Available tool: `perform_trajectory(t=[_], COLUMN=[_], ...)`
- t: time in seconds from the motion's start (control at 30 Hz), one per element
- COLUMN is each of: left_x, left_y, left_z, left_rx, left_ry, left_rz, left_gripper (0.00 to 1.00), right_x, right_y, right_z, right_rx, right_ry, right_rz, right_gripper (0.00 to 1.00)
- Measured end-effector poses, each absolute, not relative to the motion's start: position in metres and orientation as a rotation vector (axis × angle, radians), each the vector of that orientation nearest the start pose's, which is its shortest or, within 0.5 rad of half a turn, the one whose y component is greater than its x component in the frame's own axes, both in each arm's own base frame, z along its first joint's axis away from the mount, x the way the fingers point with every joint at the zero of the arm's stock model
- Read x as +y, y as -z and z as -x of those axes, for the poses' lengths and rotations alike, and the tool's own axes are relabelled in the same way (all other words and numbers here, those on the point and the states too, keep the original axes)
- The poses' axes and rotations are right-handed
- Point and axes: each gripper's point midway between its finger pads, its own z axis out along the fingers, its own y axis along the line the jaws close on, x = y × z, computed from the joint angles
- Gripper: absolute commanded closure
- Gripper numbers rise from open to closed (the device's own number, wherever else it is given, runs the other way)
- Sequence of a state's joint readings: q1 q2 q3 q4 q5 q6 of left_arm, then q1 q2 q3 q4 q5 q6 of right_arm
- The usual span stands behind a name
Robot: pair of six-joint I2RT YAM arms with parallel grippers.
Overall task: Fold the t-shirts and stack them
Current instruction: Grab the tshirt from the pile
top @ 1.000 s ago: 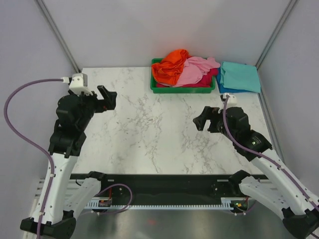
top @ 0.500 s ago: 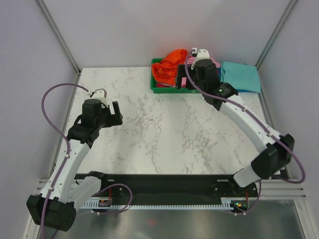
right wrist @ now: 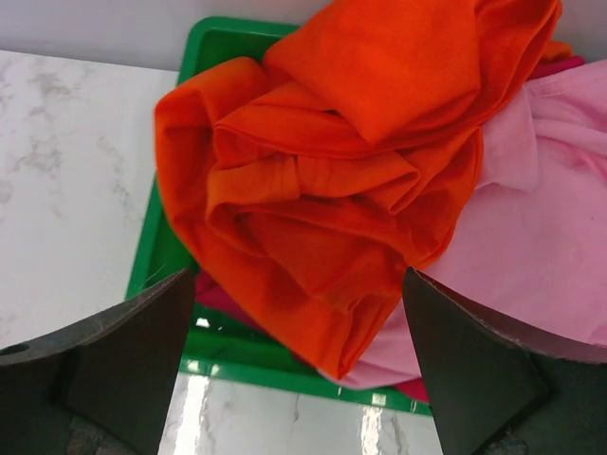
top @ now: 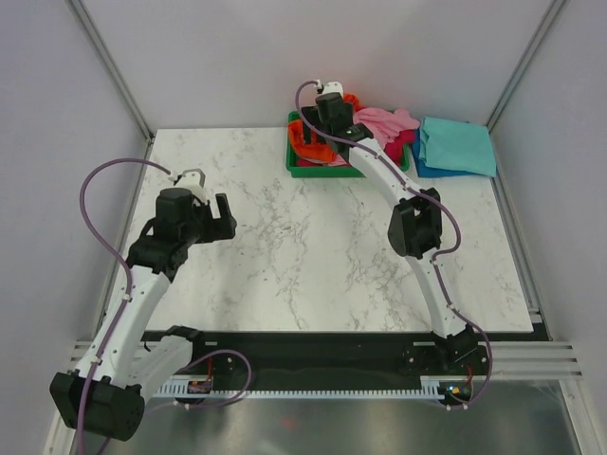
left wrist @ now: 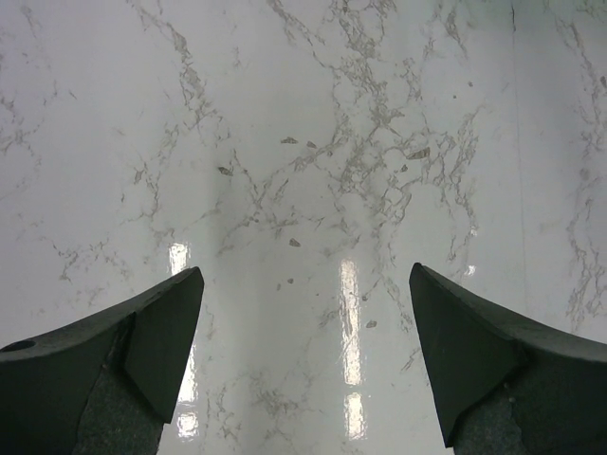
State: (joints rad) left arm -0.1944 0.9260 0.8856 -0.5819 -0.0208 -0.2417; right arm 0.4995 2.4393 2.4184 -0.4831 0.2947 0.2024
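Note:
A bright orange t-shirt (top: 303, 144) lies crumpled at the left of the green tray (top: 322, 172), with a light pink t-shirt (top: 384, 123) beside it and a magenta one (top: 406, 140) underneath. A folded teal t-shirt (top: 457, 142) lies on a blue one (top: 422, 167) right of the tray. My right gripper (top: 321, 133) is open above the orange shirt (right wrist: 360, 123), its jaws wide on either side of the shirt's near fold (right wrist: 299, 284). My left gripper (top: 225, 216) is open and empty over bare marble (left wrist: 305, 270).
The tray's near rim (right wrist: 218, 360) lies just below the right fingers. The pink shirt (right wrist: 560, 209) hangs over the tray's right part. The white marble table (top: 313, 256) has grey walls at the back and sides.
My right arm has swung from the right of the table to the tray, then leftward over the orange shirt. My left arm came down towards the table a second ago, then held still.

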Motion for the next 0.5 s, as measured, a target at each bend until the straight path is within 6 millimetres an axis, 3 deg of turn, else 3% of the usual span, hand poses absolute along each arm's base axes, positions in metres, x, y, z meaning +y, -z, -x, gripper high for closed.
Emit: perform_trajectory(t=[0.1, 0.23, 0.3, 0.37, 0.43, 0.5], left_x=[-0.062, -0.063, -0.063, -0.064, -0.066, -0.066], left_y=[-0.198, -0.199, -0.199, -0.199, -0.199, -0.199], left_z=[-0.281, -0.280, -0.280, -0.280, -0.279, -0.279], left_rx=[2.195, 2.191, 2.192, 2.192, 2.193, 2.193], left_ry=[0.225, 0.231, 0.234, 0.241, 0.249, 0.251], left_rz=[0.063, 0.060, 0.058, 0.055, 0.050, 0.049], left_gripper=[0.03, 0.03, 0.03, 0.03, 0.03, 0.03], right_x=[0.266, 0.247, 0.239, 0.232, 0.229, 0.230], right_y=[-0.161, -0.149, -0.149, -0.152, -0.154, -0.154], right_z=[-0.618, -0.627, -0.630, -0.634, -0.637, -0.638], right_rx=[2.064, 2.075, 2.074, 2.060, 2.053, 2.049], right_ry=[-0.075, -0.028, -0.017, -0.015, -0.015, -0.021], right_rz=[0.098, 0.060, 0.043, 0.024, 0.017, 0.012], right_gripper=[0.02, 0.05, 0.13, 0.31, 0.39, 0.39])
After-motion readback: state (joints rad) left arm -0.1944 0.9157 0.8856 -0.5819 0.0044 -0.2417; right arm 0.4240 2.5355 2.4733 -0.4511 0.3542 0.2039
